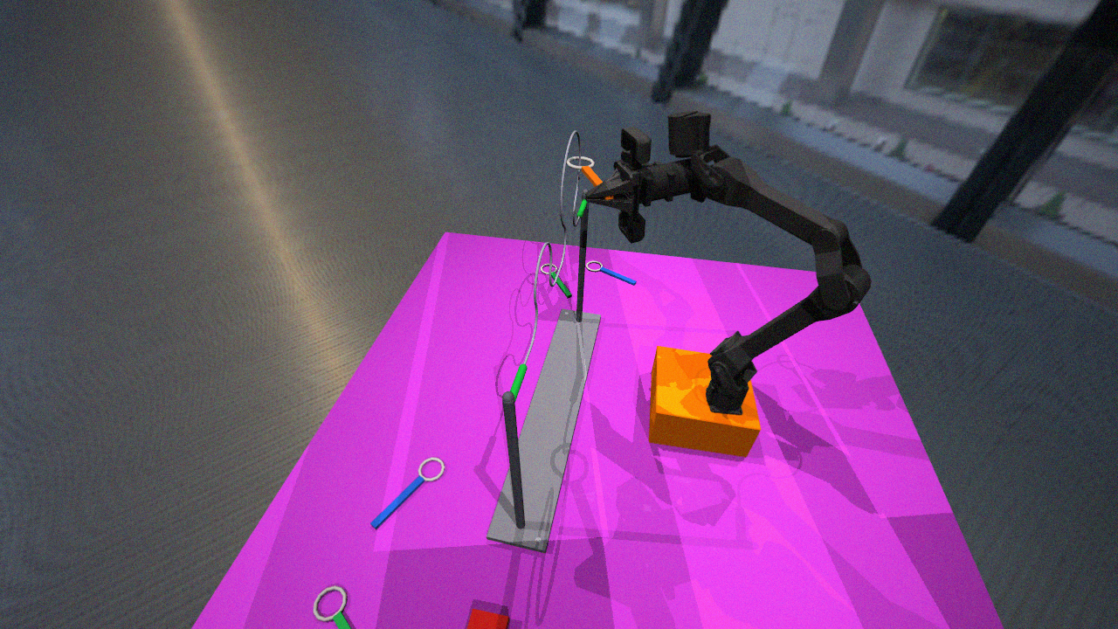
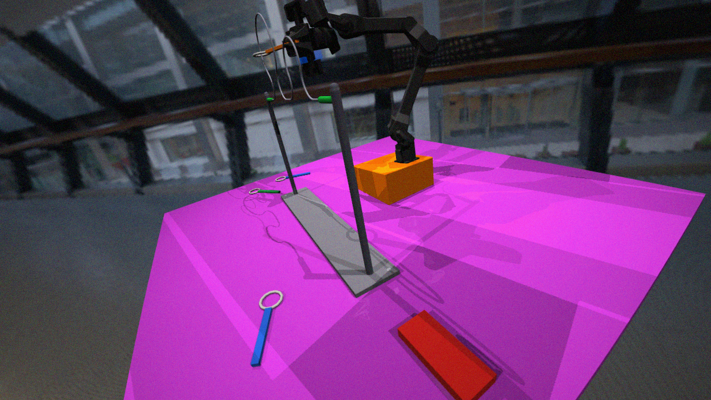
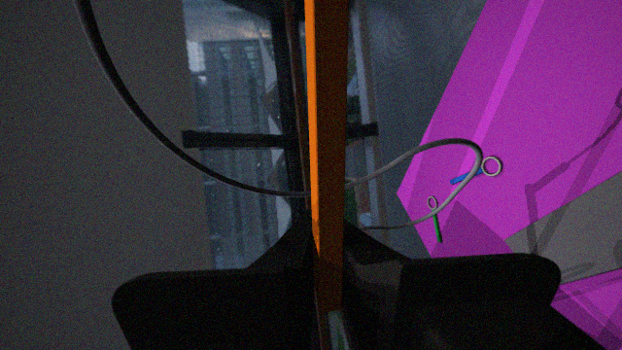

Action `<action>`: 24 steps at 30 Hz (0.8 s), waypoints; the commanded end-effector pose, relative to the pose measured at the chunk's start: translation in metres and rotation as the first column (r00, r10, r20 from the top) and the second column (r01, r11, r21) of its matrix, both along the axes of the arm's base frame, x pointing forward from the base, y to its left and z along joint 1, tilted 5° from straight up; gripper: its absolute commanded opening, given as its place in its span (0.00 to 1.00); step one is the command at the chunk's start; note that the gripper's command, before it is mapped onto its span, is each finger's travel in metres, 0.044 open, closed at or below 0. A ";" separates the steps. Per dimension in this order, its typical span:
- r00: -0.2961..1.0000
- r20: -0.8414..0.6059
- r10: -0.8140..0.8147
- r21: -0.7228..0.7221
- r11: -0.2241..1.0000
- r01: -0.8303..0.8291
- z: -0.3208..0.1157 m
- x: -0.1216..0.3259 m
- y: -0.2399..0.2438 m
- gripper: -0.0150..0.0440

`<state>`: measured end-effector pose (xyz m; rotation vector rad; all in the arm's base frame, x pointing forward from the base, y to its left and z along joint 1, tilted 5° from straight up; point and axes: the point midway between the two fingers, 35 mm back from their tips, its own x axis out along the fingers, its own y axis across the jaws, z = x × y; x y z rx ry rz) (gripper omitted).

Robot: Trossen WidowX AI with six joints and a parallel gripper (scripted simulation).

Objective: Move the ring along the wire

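The orange handle [image 1: 592, 176] [image 2: 276, 48] [image 3: 330, 146] is being pinched by the jaws, which are sitting narrow around it, so the ring [image 1: 591, 163] [image 2: 255, 54] is being held out in front and the jaws are being kept back from the wire [image 1: 561, 195] [image 2: 298, 64] [image 3: 454, 141]. The ring is being held up high, over the far edge of the table [image 1: 351, 501] [image 2: 596, 214] [image 3: 452, 122], beside the tall loop near the far post [image 1: 582, 258] [image 2: 282, 144]. The wire is seeming to go through it, but tiny gaps are not being shown well. The ring is probably being tipped flat so the wire is being kept near its middle. Only 1 job is likely being done now: carrying. Small, slow turns are being called for, as the grey part could be getting bumped.
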<state>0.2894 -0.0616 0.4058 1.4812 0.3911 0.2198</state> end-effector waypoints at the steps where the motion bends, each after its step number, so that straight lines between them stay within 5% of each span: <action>1: 1.000 -0.010 -0.002 -0.048 0.999 0.002 -0.002 0.002 -0.002 0.00; 24: 0.998 -0.069 -0.014 -0.333 0.943 -0.009 -0.011 0.001 -0.004 0.00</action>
